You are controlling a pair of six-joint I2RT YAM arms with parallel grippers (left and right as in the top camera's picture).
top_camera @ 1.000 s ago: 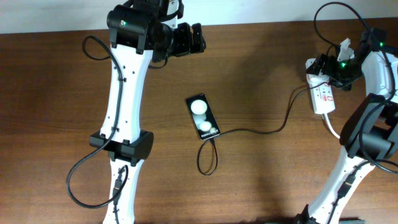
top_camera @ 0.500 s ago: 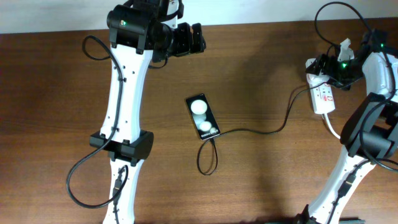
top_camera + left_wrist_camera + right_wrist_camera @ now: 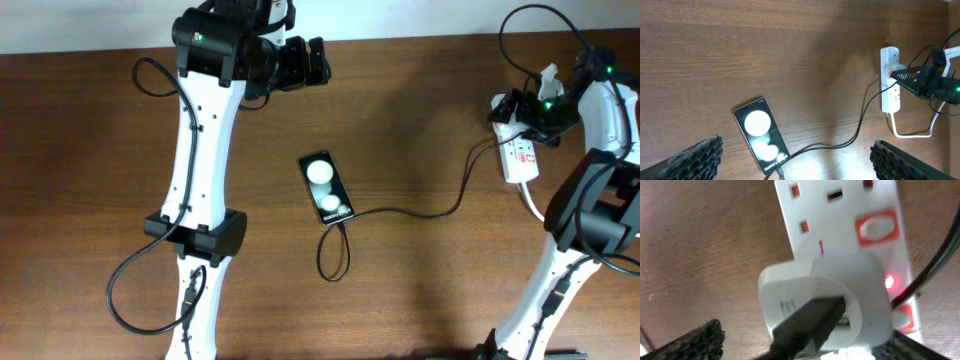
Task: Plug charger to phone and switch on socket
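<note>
The phone (image 3: 327,189) lies face up mid-table, and also shows in the left wrist view (image 3: 761,136). The charger cable (image 3: 420,212) meets the phone's near end, loops, then runs right to a white plug adapter (image 3: 860,290) seated in the socket strip (image 3: 520,155). A small red light (image 3: 888,282) glows beside the adapter. My right gripper (image 3: 512,108) is open low over the strip, with a finger on each side of the adapter (image 3: 807,347). My left gripper (image 3: 322,62) is open and empty, high over the far side of the table (image 3: 797,162).
The strip's thick white cord (image 3: 535,205) curls toward the right arm's base. A second rocker switch with a red surround (image 3: 877,227) and unused outlets sit further along the strip. The cable loop (image 3: 335,262) lies just in front of the phone.
My right wrist has barely moved over the strip's far end. The phone, the cable and my left arm have not moved.
</note>
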